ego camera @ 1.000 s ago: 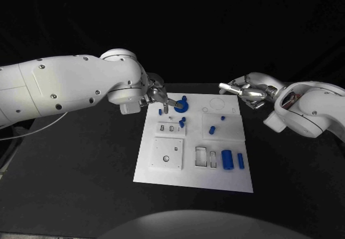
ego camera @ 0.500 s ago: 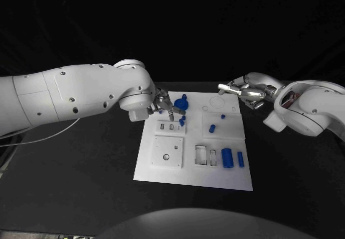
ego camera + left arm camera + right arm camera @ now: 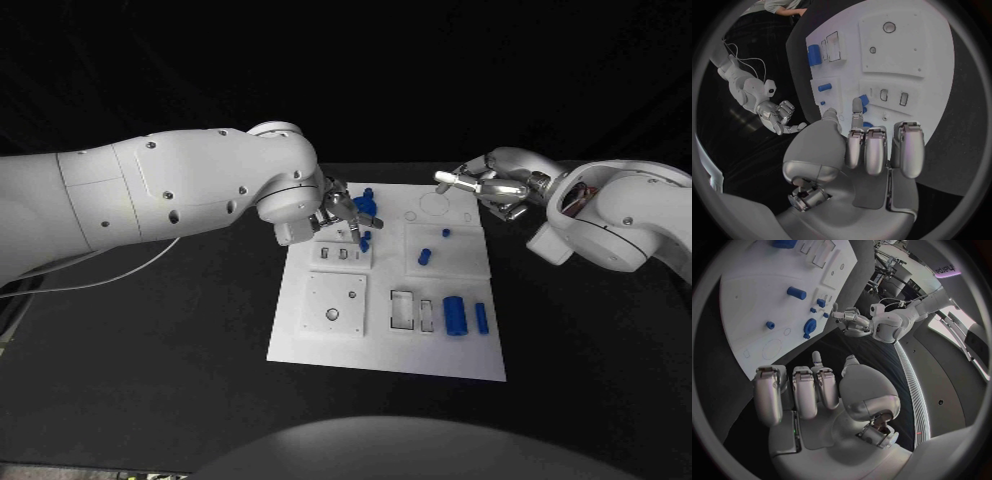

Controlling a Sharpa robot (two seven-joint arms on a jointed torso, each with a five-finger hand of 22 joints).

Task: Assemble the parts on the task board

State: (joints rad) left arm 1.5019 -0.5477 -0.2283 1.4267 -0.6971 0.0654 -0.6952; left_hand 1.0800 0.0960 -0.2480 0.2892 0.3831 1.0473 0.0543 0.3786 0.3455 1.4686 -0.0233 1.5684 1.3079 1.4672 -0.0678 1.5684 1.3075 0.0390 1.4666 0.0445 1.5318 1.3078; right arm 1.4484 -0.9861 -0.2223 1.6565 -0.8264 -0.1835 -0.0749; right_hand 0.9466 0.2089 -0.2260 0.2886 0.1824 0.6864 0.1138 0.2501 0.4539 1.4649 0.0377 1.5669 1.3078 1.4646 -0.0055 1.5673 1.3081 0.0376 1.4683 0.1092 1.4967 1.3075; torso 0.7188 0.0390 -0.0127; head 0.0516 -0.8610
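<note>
Small, stiff, light blue part (image 3: 364, 206), upper centre; left hand (image 3: 335, 212) seems to pinch its rim; right hand (image 3: 483, 187) empty, shut.

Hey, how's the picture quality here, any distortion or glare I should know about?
Head view: even, sharp, task board bright against black table. Left wrist view: fisheye bends the board's edges; left hand fills the middle. Right wrist view: same bending, bright light strips beyond right hand.

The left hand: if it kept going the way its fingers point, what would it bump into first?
Probably the small blue parts just past the left hand's fingertips, standing on the white task board. Depth is hard to judge.
</note>
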